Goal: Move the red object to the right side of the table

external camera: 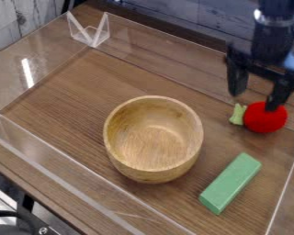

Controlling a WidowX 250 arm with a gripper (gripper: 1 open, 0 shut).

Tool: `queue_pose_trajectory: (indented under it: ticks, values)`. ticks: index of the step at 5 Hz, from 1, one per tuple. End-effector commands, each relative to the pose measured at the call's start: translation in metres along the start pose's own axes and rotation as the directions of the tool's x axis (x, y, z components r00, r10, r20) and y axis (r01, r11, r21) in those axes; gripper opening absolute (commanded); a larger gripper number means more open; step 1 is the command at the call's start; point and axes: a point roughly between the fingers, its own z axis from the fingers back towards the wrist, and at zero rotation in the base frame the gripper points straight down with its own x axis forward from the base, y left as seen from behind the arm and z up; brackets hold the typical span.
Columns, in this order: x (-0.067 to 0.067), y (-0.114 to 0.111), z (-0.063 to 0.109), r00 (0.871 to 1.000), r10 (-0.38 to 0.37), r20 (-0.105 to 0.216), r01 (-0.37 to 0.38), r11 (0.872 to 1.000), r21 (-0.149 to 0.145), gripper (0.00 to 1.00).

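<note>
Red ball (266, 117): small toy fruit, sits on table near right edge, close to the clear wall there. Green leafy bit (239, 114) sticks out on its left side.
Gripper (263, 88): black, pointing down, fingers spread wide w/ clear gap between them. Nothing held.
Ball vs gripper: ball lies just below the gripper in the picture, about under the gap between the fingers. Left finger (238, 81) ends above the leafy bit, right finger (286, 93) ends above the ball's upper right. Fingertips look clear of the ball, no pinch; whether any tip grazes it, can't tell from this angle.
Bowl (154, 138): round wooden, open side up, mid-table, well left of the ball and much bigger than it. Not touching it.
Green block (231, 183): long rectangular, lies flat at a slant, front right, between the bowl and the right wall. Near the ball's side of the table but apart from it.
Table (76, 96): brown wood grain, low clear walls round the edge.
Clear stand (88, 29): small folded see-through piece at the far left corner, well away from everything else.
</note>
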Motion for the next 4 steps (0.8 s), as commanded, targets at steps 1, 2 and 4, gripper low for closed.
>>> queue_pose_trajectory:
  ticks: [1,2,4]
  values:
    - [-0.005,0.025,0.043,0.994,0.042,0.096,-0.042,0.999,0.001,1.0]
    - [-0.003,0.039,0.039,0.993,0.07,0.095,-0.071,0.997,0.008,0.0]
    - [0.009,0.028,0.012,0.997,0.048,0.066,-0.05,0.999,0.019,0.0]
